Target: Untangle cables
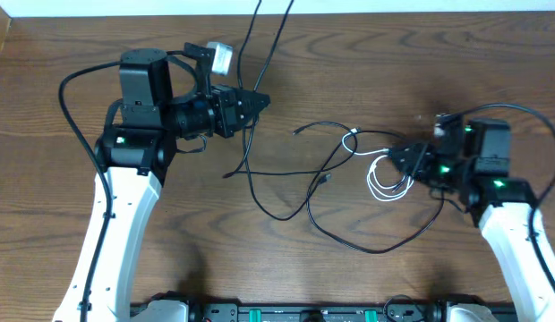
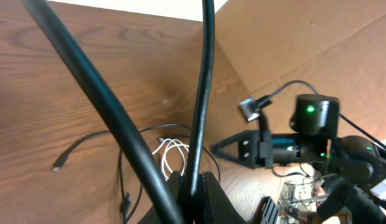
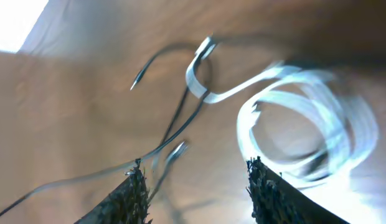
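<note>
Two black cables (image 1: 286, 192) lie in loose crossing loops mid-table, and their strands rise to my left gripper (image 1: 260, 100) and run on past the table's far edge. My left gripper (image 2: 194, 186) is shut on one black cable (image 2: 204, 93); a second black strand (image 2: 99, 93) slants past its fingers. The white cable (image 1: 385, 179) lies coiled at the right, with one end hooked round a black cable (image 1: 351, 139). My right gripper (image 1: 398, 163) hovers at the coil's edge. In the right wrist view this gripper (image 3: 195, 171) stands open and empty, the white coil (image 3: 317, 118) just beyond its right finger.
A loose black plug end (image 1: 300, 131) points left of the white cable's hook, and another plug (image 1: 324, 179) lies below it. The table's far edge (image 1: 394, 12) runs along the top. The right arm's body (image 2: 305, 143) shows in the left wrist view.
</note>
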Tool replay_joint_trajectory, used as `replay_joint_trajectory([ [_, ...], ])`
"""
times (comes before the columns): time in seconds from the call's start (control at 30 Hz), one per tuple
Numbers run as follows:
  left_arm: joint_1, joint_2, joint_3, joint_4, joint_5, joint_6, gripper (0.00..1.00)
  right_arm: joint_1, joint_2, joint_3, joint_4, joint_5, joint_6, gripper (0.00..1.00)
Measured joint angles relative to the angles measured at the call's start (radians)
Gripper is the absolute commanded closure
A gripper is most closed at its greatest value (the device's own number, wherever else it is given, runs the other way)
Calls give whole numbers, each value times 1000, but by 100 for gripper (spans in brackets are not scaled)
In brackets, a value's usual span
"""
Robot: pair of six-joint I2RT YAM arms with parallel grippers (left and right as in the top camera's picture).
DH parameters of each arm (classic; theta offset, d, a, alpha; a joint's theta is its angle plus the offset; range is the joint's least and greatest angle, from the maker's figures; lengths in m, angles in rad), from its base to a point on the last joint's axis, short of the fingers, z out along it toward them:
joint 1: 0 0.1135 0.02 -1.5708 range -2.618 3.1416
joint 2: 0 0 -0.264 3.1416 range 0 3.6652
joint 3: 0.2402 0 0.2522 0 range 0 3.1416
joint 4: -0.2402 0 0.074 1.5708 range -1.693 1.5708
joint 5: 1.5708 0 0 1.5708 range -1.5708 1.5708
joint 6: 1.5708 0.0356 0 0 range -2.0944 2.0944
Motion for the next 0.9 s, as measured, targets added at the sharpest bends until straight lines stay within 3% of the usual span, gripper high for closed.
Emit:
replay_joint_trajectory([
  [0.23, 0, 0, 0, 2, 0, 14, 93, 190, 169, -18, 151, -52, 177, 43],
  [0.57, 0, 0, 0, 2, 1, 14, 93, 220, 438, -22, 437, -70, 397, 53],
  [0.63, 0, 0, 0, 2, 1, 14, 92, 220, 466, -23, 460, -72, 421, 61],
  [0.7, 0, 0, 0, 2, 1, 14, 92, 220, 486, -23, 491, -72, 440, 80],
  [0.8, 0, 0, 0, 2, 1, 14, 92, 220, 509, -23, 511, -75, 457, 98],
  [0.9, 0, 0, 0, 2, 1, 14, 92, 220, 515, -24, 528, -72, 469, 99],
])
